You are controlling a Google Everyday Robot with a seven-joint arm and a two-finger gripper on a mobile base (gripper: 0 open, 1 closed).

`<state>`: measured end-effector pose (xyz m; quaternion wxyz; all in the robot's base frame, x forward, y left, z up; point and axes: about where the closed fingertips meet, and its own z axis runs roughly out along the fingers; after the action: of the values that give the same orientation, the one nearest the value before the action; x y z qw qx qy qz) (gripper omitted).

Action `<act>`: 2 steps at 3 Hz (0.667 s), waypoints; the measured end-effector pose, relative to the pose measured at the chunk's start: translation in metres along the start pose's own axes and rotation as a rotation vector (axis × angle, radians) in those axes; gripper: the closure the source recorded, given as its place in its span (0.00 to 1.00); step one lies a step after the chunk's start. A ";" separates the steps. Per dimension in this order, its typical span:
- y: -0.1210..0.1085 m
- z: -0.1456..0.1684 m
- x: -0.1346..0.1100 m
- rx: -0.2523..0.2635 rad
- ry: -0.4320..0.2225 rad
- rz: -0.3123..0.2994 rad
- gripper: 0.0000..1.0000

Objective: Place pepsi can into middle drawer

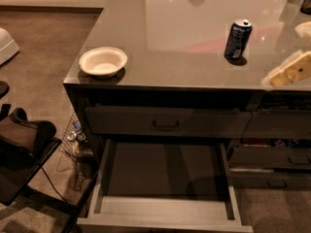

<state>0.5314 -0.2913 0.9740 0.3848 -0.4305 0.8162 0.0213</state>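
The pepsi can (237,39) stands upright on the glossy grey counter top (184,57), right of centre. The middle drawer (165,178) is pulled open below the counter, with a bare dark bottom. My gripper (290,72) shows as a pale yellow part at the right edge, well above the counter's front right. It is to the right of the can, a little nearer the front edge, and apart from it. It holds nothing that I can see.
A white bowl (103,62) sits at the counter's front left corner. A closed drawer front with a dark handle (166,124) is above the open drawer. Narrower drawers (277,157) are at right. A black chair (22,149) and wire clutter (75,144) stand on the carpet at left.
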 end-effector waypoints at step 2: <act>-0.109 0.040 0.005 0.136 -0.364 0.200 0.00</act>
<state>0.6328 -0.3482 0.9750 0.5501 -0.3092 0.7714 0.0817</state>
